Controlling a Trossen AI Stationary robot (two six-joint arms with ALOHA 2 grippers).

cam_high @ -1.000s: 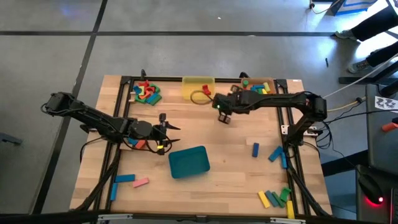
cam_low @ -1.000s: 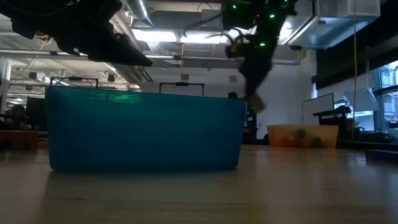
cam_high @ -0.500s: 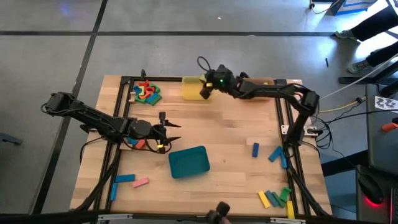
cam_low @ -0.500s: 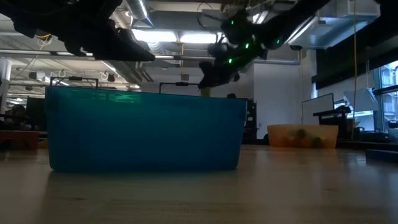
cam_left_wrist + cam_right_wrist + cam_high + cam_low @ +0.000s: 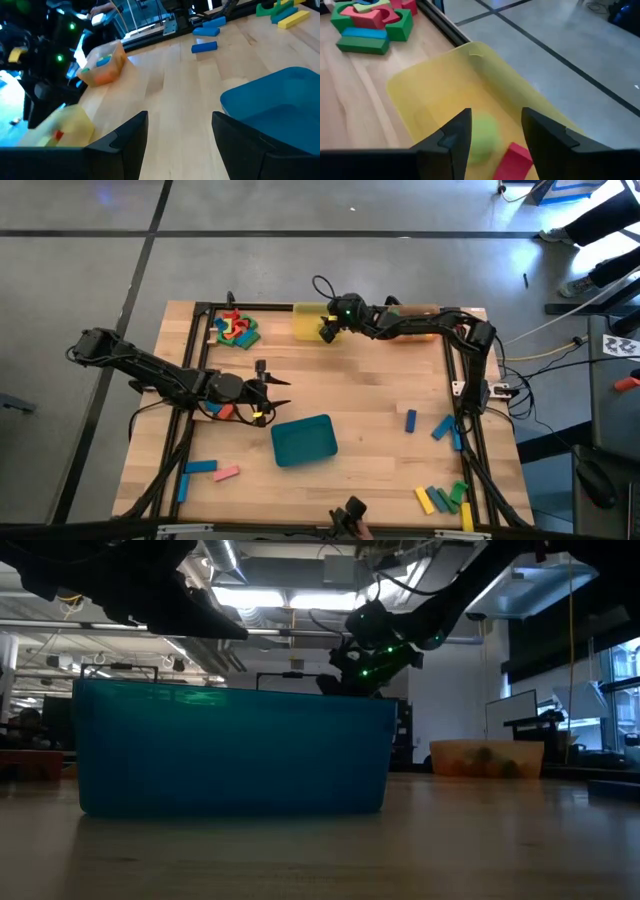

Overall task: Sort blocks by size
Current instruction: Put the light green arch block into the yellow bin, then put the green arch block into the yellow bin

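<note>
Blocks are scattered in clusters around the wooden surface [image 5: 340, 395]: a heap of red, green and blue pieces [image 5: 235, 328] at the far left corner, a blue and a pink bar [image 5: 212, 470] near the front left, a few blue ones [image 5: 432, 425] on the right side, and yellow and green bars [image 5: 445, 498] at the front right corner. More sit in the orange tray [image 5: 102, 67] at the far right.

At the far edge, the right gripper [image 5: 327, 327] hangs over the yellow tray [image 5: 308, 320]. Its jaws stand apart with nothing between them; from the wrist, a green block [image 5: 485, 137] and a red block [image 5: 515, 157] lie in the tray just below the fingers [image 5: 452, 135], and the green looks blurred, whether falling or resting I cannot tell.

The left gripper [image 5: 272, 398] waits low over the left middle of the surface, just beside the teal tray [image 5: 303, 440], jaws well apart and holding nothing, fingers [image 5: 125, 137] pointed toward the right.

At the front edge a small dark object [image 5: 350, 515] shows; what it is I cannot tell.
</note>
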